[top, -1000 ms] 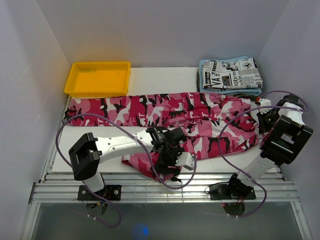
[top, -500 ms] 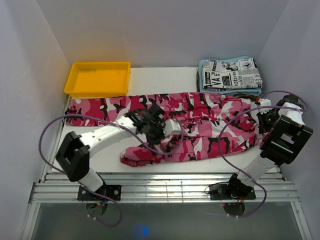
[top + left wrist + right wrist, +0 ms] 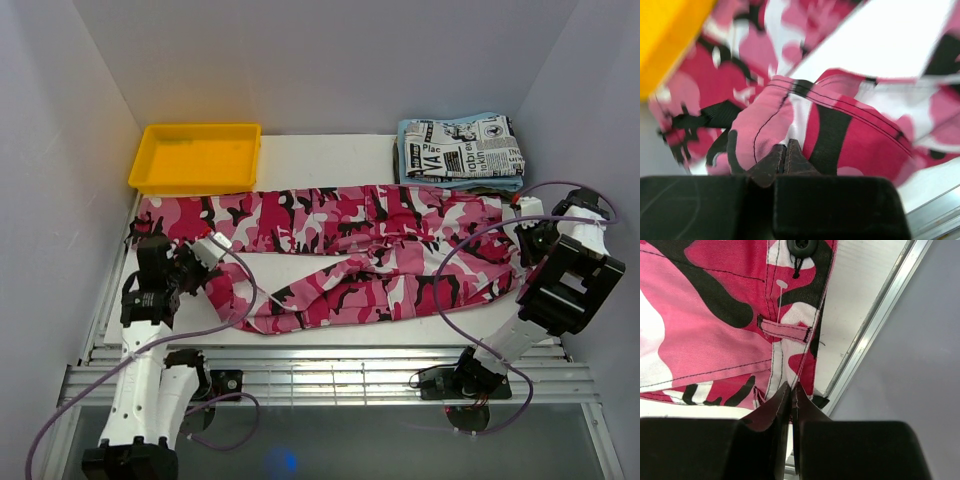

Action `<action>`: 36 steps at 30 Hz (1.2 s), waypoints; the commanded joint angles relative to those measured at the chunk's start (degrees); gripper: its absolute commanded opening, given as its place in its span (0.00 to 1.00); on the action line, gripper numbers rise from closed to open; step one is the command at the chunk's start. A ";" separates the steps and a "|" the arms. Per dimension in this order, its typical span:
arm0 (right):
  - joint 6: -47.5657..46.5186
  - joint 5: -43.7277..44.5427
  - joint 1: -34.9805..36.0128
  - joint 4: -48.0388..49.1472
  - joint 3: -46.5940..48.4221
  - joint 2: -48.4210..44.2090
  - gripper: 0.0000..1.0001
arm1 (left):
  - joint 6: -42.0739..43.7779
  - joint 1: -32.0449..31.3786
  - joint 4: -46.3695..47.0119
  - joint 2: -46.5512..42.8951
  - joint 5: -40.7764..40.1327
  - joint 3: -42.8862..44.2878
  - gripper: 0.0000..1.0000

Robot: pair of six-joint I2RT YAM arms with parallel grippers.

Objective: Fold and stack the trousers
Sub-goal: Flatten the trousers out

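Note:
The pink camouflage trousers (image 3: 380, 245) lie spread across the table, waist at the right and legs running left. The far leg lies flat and reaches the table's left edge. My left gripper (image 3: 207, 260) is shut on the cuff end of the near leg at the left side; in the left wrist view its jaws (image 3: 786, 149) pinch a bunched fold of the cloth (image 3: 840, 130). My right gripper (image 3: 522, 232) is shut on the waistband at the right edge. In the right wrist view its tips (image 3: 791, 388) clamp the hem beside a belt loop (image 3: 787, 330).
A yellow tray (image 3: 190, 184) stands at the back left, its corner (image 3: 665, 45) showing in the left wrist view. A folded newspaper-print garment (image 3: 465, 145) lies on a light blue cloth (image 3: 408, 165) at the back right. The table's metal edge rail (image 3: 875, 330) runs close to the right gripper.
My left gripper shut on the near leg and swung from the table's middle to the left side, pulling that leg's end left and stretching it out. The right arm has not moved.

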 commanded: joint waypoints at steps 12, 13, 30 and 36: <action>-2.63 2.72 -0.14 -0.94 0.30 -0.57 0.08 | 5.34 23.11 24.57 8.10 -28.69 -11.13 0.00; -2.63 2.72 -0.14 -1.03 0.30 -0.40 0.08 | 5.60 27.22 25.45 10.40 -26.59 -10.51 0.00; -7.37 4.74 -0.58 -2.87 -1.55 -1.80 0.08 | 49.26 52.03 -11.67 17.28 15.91 -3.23 0.39; -8.78 5.97 -0.58 -4.19 -0.23 -0.83 0.08 | 55.70 52.75 -39.55 25.52 25.45 17.77 0.56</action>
